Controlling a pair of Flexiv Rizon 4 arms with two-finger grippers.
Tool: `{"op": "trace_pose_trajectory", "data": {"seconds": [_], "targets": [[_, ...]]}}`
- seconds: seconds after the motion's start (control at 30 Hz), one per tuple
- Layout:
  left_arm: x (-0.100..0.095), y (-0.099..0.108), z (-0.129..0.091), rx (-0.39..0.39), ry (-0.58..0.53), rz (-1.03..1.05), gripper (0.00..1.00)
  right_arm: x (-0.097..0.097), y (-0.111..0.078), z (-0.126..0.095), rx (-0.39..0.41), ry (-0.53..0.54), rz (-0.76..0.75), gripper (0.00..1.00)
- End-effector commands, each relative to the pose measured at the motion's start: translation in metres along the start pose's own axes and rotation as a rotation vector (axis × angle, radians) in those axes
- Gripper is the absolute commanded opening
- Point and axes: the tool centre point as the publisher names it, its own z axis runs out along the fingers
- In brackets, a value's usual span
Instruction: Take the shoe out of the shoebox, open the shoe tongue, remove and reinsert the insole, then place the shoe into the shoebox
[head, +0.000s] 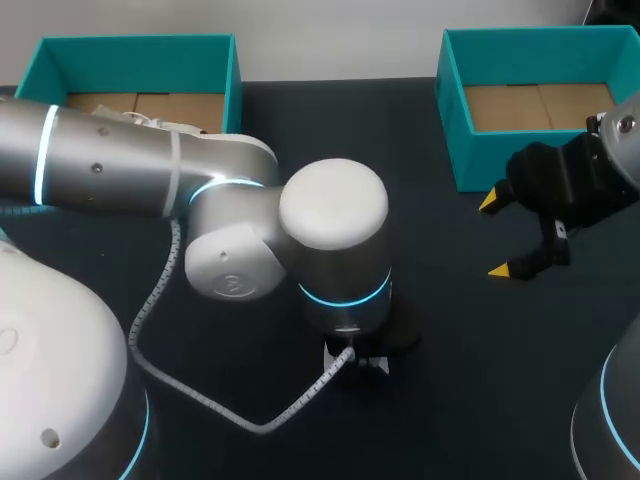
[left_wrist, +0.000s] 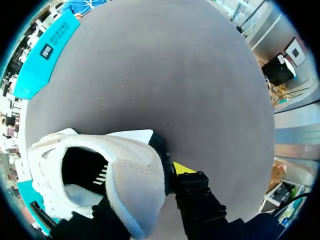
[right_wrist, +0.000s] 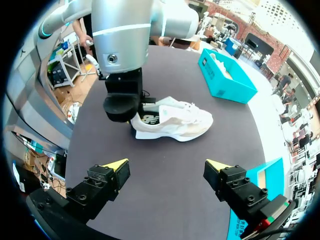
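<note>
Left end effector (left_wrist: 145, 187) was clenched on the heel of the white shoe (right_wrist: 175, 120), which stood on its sole near the tabletop's (head: 450, 380) middle. Right end effector (right_wrist: 167, 170) hung released, fingers wide, beside the far-right teal shoebox (head: 455, 110).

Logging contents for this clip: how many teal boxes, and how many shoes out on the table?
Boxes: 2, the left box and the right box
Shoe: 1
Total: 3
</note>
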Motion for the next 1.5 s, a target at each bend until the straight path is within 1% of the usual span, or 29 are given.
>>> {"op": "trace_pose_trajectory", "data": {"seconds": [0.03, 0.07, 0.13, 0.17, 0.23, 0.27, 0.3, 0.33, 0.47, 0.6, 0.7, 0.73, 0.8, 0.83, 0.87, 0.93, 0.97, 1.0, 1.03, 1.07, 1.5], "targets": [[-0.009, 0.004, 0.000, -0.013, 0.023, 0.000, 0.00, 0.000, 0.000, 0.001, 0.002, 0.000, 0.000, 1.00], [-0.009, 0.004, -0.003, -0.005, 0.040, 0.011, 0.00, 0.000, 0.000, 0.001, 0.002, 0.000, 0.000, 1.00], [-0.009, 0.007, -0.009, -0.041, 0.054, 0.008, 0.00, 0.000, 0.000, 0.001, 0.002, 0.000, 0.000, 1.00], [-0.009, 0.009, -0.014, -0.018, 0.074, 0.013, 0.00, 0.000, 0.000, 0.001, 0.002, 0.000, 0.000, 1.00], [-0.011, 0.012, -0.025, -0.043, 0.074, 0.010, 0.00, 0.000, 0.000, 0.001, 0.002, 0.000, 0.000, 1.00], [-0.013, 0.015, -0.033, -0.030, 0.081, 0.006, 0.00, 0.000, 0.000, 0.001, 0.002, 0.000, 0.000, 1.00], [-0.015, 0.017, -0.039, -0.054, 0.078, -0.004, 0.00, 0.000, 0.000, 0.001, 0.002, 0.000, 0.000, 1.00], [-0.017, 0.019, -0.047, -0.033, 0.092, 0.002, 0.00, 0.000, 0.000, 0.001, 0.002, 0.000, 0.000, 1.00], [-0.029, 0.030, -0.080, -0.040, 0.124, -0.011, 0.00, 0.000, 0.000, 0.001, 0.002, 0.000, 0.000, 1.00], [-0.040, 0.041, -0.110, -0.021, 0.160, 0.005, 0.00, 0.000, 0.000, 0.001, 0.002, 0.000, 0.000, 1.00], [-0.049, 0.050, -0.136, -0.007, 0.208, 0.012, 0.00, 0.000, 0.000, 0.001, 0.002, 0.000, 0.000, 1.00], [-0.051, 0.051, -0.142, -0.005, 0.207, 0.016, 0.00, 0.000, 0.000, 0.001, 0.002, 0.000, 0.000, 1.00], [-0.056, 0.055, -0.162, 0.004, 0.199, 0.015, 0.00, 0.000, 0.000, 0.001, 0.002, 0.000, 0.000, 1.00], [-0.057, 0.057, -0.170, 0.025, 0.219, 0.021, 0.00, 0.000, 0.000, 0.001, 0.002, 0.000, 0.000, 1.00], [-0.059, 0.058, -0.178, 0.030, 0.222, 0.024, 0.00, 0.000, 0.000, 0.001, 0.002, 0.000, 0.000, 1.00], [-0.061, 0.060, -0.194, 0.039, 0.207, 0.032, 0.00, 0.000, 0.000, 0.001, 0.002, 0.000, 0.000, 1.00], [-0.061, 0.061, -0.199, 0.048, 0.213, 0.032, 0.00, 0.000, 0.000, 0.001, 0.002, 0.000, 0.000, 1.00], [-0.062, 0.062, -0.210, 0.060, 0.220, 0.045, 0.00, 0.000, 0.000, 0.001, 0.002, 0.000, 0.000, 1.00], [-0.061, 0.063, -0.217, 0.055, 0.210, 0.058, 0.00, 0.000, 0.000, 0.001, 0.002, 0.000, 0.000, 1.00], [-0.061, 0.062, -0.222, 0.050, 0.203, 0.057, 0.00, 0.000, 0.000, 0.001, 0.002, 0.000, 0.000, 1.00], [-0.061, 0.062, -0.222, 0.050, 0.203, 0.057, 0.00, 0.000, 0.000, 0.001, 0.002, 0.000, 0.000, 1.00]]}}
